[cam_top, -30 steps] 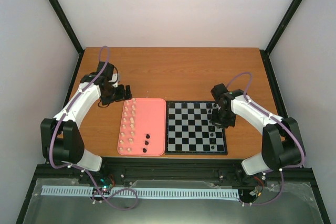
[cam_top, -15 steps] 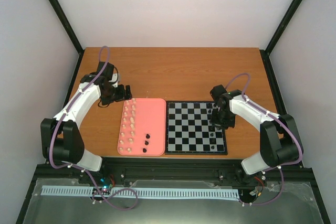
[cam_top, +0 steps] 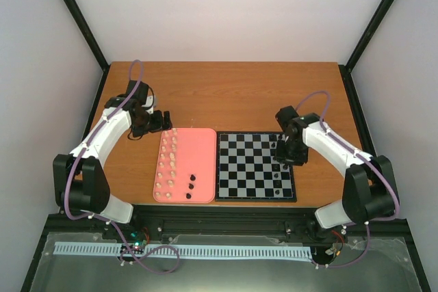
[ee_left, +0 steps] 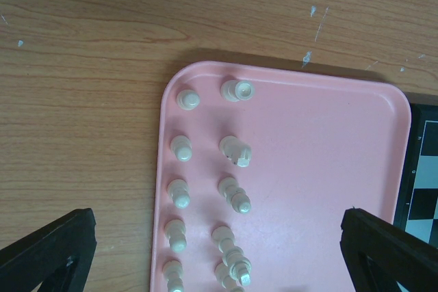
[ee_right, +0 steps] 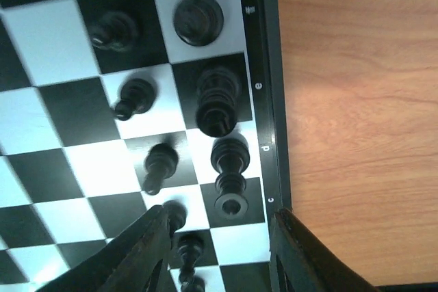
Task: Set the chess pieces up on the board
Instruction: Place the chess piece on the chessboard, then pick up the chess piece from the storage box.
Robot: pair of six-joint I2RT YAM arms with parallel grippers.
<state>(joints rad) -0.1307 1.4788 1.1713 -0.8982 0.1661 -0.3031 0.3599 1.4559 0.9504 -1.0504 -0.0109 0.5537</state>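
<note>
Board (cam_top: 239, 169): black pieces (ee_right: 222, 135) stand along its right edge. Tray (cam_top: 198, 152): a few black strays (cam_top: 191, 182) by its near edge. Your right gripper (ee_right: 220, 237) hovers over the board's right edge, jaws apart, empty (strays lie to its left). The left gripper (ee_left: 217, 234), jaws wide at the tray's far-left corner, looks nearer them.

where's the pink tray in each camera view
Top external: pink tray left of centre, beside the chessboard.
Left wrist: pink tray fills the middle and lower part.
Right wrist: not in it.
Shared landmark: the chessboard, in all three views.
</note>
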